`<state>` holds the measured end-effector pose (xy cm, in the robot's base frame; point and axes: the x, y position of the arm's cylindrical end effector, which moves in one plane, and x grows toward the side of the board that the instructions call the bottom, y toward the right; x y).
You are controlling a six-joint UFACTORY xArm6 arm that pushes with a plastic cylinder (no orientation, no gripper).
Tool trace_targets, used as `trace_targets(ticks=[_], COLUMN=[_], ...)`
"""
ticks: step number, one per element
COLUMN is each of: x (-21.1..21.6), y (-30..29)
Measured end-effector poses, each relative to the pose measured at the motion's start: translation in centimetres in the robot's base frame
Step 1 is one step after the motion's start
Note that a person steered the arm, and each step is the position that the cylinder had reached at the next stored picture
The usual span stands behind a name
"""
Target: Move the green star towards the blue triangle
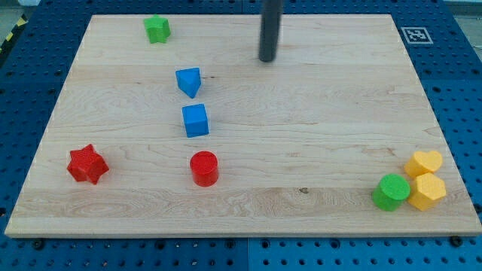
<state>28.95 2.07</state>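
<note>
The green star (pixel 157 29) lies near the view's top left of the wooden board. The blue triangle (pixel 189 81) lies below and a little to the right of it, with a gap between them. My tip (pixel 267 59) is on the board near the top centre, well to the right of both the star and the triangle, touching no block.
A blue cube (pixel 195 120) lies just below the triangle. A red cylinder (pixel 204 168) is below that, and a red star (pixel 87 164) at the left. A green cylinder (pixel 392 192), a yellow heart (pixel 424 162) and a yellow hexagon (pixel 427 191) cluster at the bottom right.
</note>
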Motion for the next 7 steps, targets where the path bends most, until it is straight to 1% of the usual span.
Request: trace_targets(ticks=[1,2,3,4,5,6,7], x=[-5.6,-8.4,-8.9,-8.4,-6.9,-6.4,-3.9], y=[-5.2,-11.5,-18.3,-22.3,-22.2,-20.9,-20.0])
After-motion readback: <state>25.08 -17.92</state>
